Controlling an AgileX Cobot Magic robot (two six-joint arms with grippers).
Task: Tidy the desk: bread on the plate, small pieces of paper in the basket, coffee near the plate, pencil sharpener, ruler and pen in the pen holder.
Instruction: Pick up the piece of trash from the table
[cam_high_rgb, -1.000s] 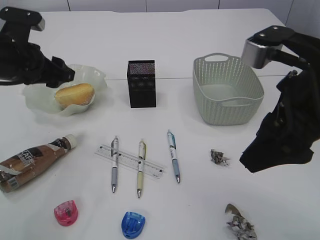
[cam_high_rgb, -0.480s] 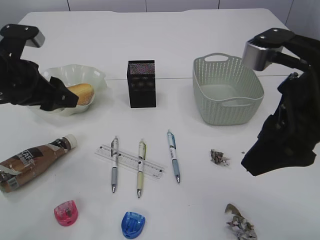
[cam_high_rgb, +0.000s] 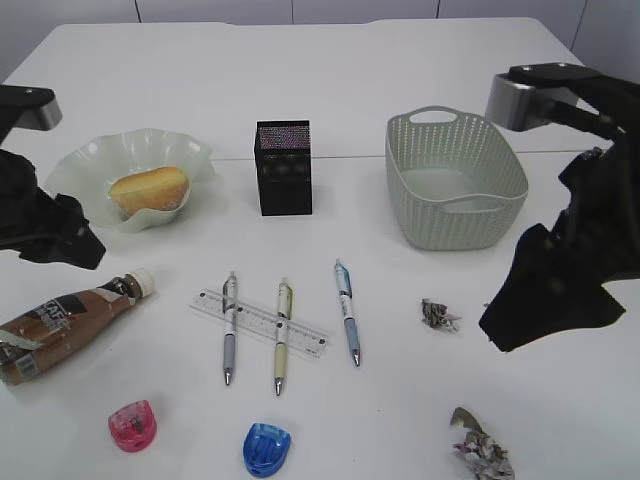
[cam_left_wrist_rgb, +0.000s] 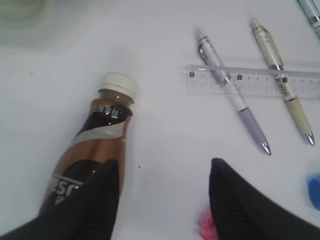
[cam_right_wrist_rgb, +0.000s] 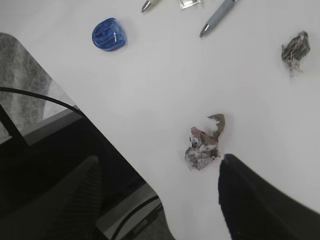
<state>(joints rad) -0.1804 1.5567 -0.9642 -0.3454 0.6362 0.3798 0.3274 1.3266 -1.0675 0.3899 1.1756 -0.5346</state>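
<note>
The bread (cam_high_rgb: 148, 190) lies on the green plate (cam_high_rgb: 80, 165). The coffee (cam_high_rgb: 60, 320) lies on its side at the desk's left; in the left wrist view (cam_left_wrist_rgb: 100, 145) it is by the left finger of my open, empty left gripper (cam_left_wrist_rgb: 162, 172), which hovers above it (cam_high_rgb: 75, 245). Two pens (cam_high_rgb: 281, 335) lie across the ruler (cam_high_rgb: 305, 338). The pen holder (cam_high_rgb: 283, 168) and basket (cam_high_rgb: 455, 180) stand behind. My right gripper (cam_right_wrist_rgb: 160, 170) is open and empty above a paper scrap (cam_right_wrist_rgb: 204, 145); the other scrap (cam_high_rgb: 438, 315) lies nearer the basket.
A pink sharpener (cam_high_rgb: 132, 425) and a blue sharpener (cam_high_rgb: 266, 448) lie near the front edge. The blue one also shows in the right wrist view (cam_right_wrist_rgb: 107, 35). The desk's front edge runs under my right gripper, with floor below it.
My left gripper has drawn back from the plate, down and to the left, to above the coffee. The bread stays on the plate. The right arm has hardly moved.
</note>
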